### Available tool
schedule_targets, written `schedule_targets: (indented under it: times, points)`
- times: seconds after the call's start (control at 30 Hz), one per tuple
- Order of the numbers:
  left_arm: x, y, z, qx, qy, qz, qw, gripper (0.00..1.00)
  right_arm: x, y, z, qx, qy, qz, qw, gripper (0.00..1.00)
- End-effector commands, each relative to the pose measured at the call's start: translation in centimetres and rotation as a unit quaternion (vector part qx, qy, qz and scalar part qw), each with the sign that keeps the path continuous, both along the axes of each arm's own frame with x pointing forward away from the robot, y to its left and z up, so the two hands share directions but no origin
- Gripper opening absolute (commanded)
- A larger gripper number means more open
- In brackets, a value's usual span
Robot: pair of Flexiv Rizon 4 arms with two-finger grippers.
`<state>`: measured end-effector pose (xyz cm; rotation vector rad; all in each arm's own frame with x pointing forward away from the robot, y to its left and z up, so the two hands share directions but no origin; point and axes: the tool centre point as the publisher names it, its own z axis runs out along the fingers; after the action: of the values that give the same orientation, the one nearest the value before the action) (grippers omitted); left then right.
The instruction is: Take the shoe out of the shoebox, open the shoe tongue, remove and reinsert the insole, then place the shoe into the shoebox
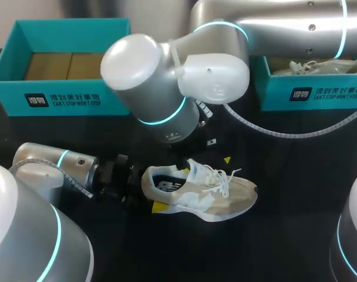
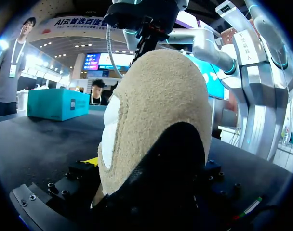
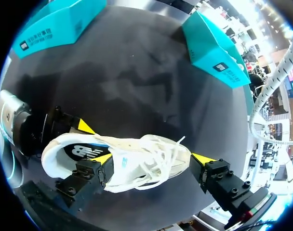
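Black worktop [image 1: 296, 176]; teal shoebox [image 1: 67, 97] at the far left, second shoebox [image 1: 319, 94] at the far right. Left hand [image 1: 150, 189] clamped on the heel of the shoe [image 1: 216, 197], which lies mid-worktop, outside both boxes. Right hand [image 3: 152, 161] above the laces, fingers wide apart, gripping nothing.

Tongue next, I'd judge: heel pinned firm, pinch the tongue's top edge, not the laces.

Right wrist view shows that spread plainly. In the head view the arm half hides it. Left wrist view shows only the heel.

Black table [image 1: 296, 176] has a teal shoebox [image 1: 61, 97] back left, another shoebox [image 1: 310, 94] back right, and a beige shoe [image 1: 208, 194] lying up front.
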<state>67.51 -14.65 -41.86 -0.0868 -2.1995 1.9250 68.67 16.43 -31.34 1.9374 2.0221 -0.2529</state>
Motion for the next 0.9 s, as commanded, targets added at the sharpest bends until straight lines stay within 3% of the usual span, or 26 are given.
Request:
schedule_targets:
  times: [0.03, 0.33, 0.9]
  points:
    - [0.0, 0.0, 0.1, 0.0, 0.0, 0.001, 1.0, 0.0, -0.5, 0.2, -1.4, 0.061, -0.15, -0.414, 0.896, 1.0]
    - [0.0, 0.0, 0.1, 0.0, 0.0, 0.001, 1.0, 0.0, -1.2, 1.4, -2.6, 0.065, -0.132, -0.414, 0.899, 1.0]
    - [0.0, 0.0, 0.1, 0.0, 0.0, 0.001, 1.0, 0.0, -1.8, 2.3, -4.3, 0.078, -0.112, -0.434, 0.89, 1.0]
